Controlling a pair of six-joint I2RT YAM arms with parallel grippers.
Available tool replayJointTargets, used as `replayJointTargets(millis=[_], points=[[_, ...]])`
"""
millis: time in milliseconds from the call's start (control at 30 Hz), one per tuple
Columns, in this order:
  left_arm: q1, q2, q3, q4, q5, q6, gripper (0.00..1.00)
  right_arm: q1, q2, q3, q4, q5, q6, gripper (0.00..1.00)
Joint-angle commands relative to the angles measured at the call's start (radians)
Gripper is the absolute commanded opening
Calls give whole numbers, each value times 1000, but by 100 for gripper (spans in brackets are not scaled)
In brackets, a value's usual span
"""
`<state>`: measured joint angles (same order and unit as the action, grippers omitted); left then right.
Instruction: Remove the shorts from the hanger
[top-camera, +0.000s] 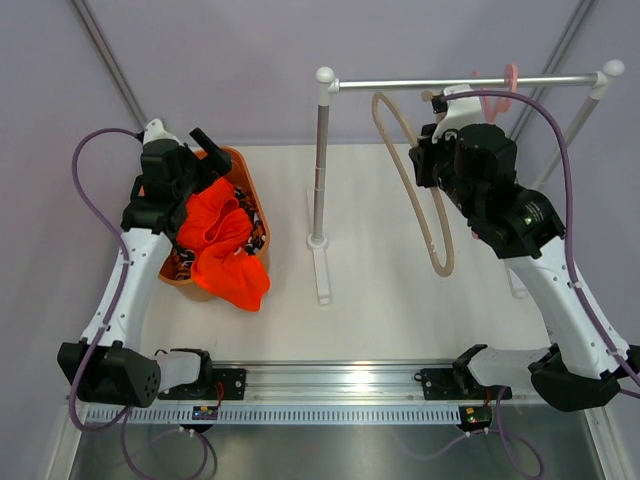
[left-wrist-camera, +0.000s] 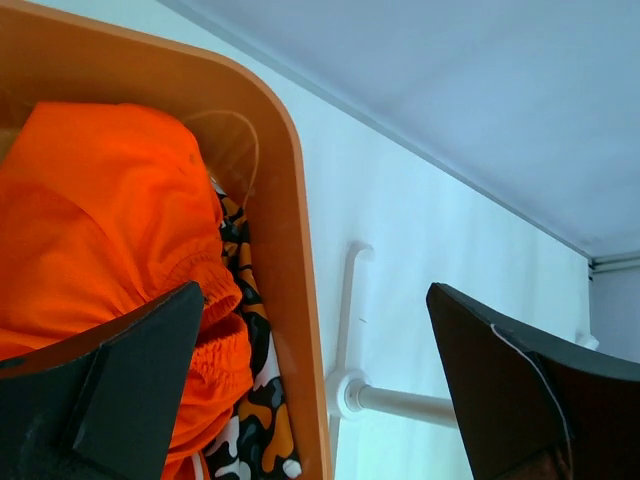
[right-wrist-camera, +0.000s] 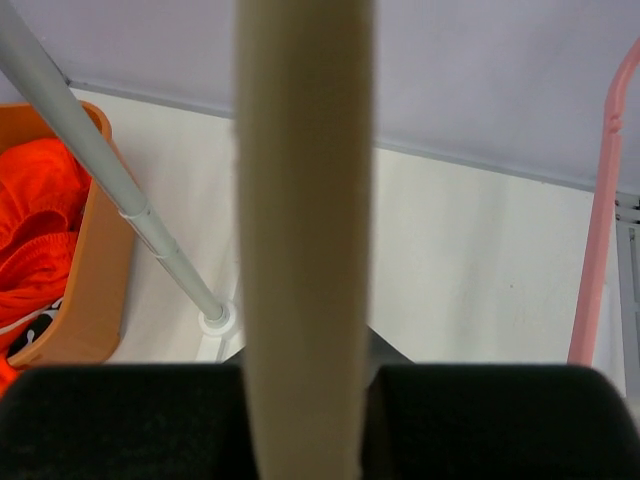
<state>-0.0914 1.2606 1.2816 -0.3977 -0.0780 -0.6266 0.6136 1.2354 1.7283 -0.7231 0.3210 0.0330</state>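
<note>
The beige hanger (right-wrist-camera: 305, 230) is filling the right wrist view. The right gripper (top-camera: 432, 160) is clenching it, and the loop running out from those jaws is carrying no cloth. The left gripper (left-wrist-camera: 310, 390) is standing wide, released and holding nothing. Just under its fingers, the orange shorts (left-wrist-camera: 100, 230) and the patterned shorts (left-wrist-camera: 255, 420) are lying heaped in the orange basket (left-wrist-camera: 290, 200). The removal is looking done; only parking the hanger seems left.

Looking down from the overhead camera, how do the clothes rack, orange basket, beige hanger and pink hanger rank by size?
1. clothes rack, the widest by far.
2-3. orange basket and beige hanger: these look similar. The hanger is held up nearer the camera, so I won't rank them.
4. pink hanger: only a small part shows.
</note>
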Motion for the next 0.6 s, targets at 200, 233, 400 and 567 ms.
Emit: replayJointTargets(millis=[200,233,400,567], points=[[1,-185,-33,16,113,61,99,-80,90,134,82,-34,-25,0],[1,-194,-36,14,127,65,99,-84,99,154,83,-39,-27,0],[1,-268,-50,-4,144,88,99,-113,170,226,79,-68,-53,0],[1,-314,-64,-24,147,122,99,-132,242,272,79,-99,-47,0]])
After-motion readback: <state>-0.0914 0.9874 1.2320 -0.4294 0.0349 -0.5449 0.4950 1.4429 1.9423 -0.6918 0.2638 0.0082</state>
